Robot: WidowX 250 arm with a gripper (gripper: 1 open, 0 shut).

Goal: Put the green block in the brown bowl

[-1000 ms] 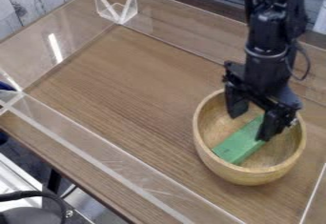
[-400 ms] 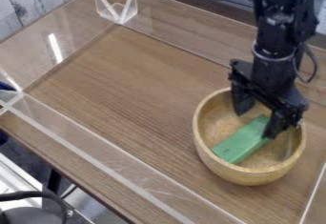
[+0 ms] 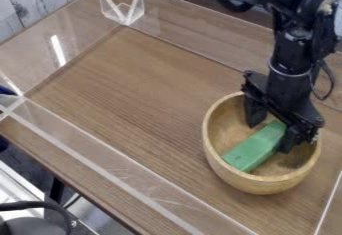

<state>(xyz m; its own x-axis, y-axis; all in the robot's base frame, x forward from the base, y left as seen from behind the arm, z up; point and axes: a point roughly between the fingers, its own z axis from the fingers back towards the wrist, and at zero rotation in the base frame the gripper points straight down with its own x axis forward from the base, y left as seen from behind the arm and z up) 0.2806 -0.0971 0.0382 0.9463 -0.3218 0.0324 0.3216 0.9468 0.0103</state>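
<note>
The green block point(image 3: 254, 147) lies flat inside the brown bowl point(image 3: 221, 154), a light wooden bowl at the right front of the table. My gripper point(image 3: 279, 119) hangs just over the bowl's far right part, above the block's upper end. Its black fingers point(image 3: 253, 107) stand apart, open, with nothing between them. The block rests on the bowl's floor, and its far end is partly hidden behind the fingers.
A wooden tabletop point(image 3: 134, 89) is fenced by low clear acrylic walls point(image 3: 80, 139). A clear bracket point(image 3: 120, 7) stands at the far left corner. The table's front edge runs along the lower left, with dark floor and cables below.
The open gripper has drifted a little to the right and slightly down over the bowl. The green block stays lying in the bowl.
</note>
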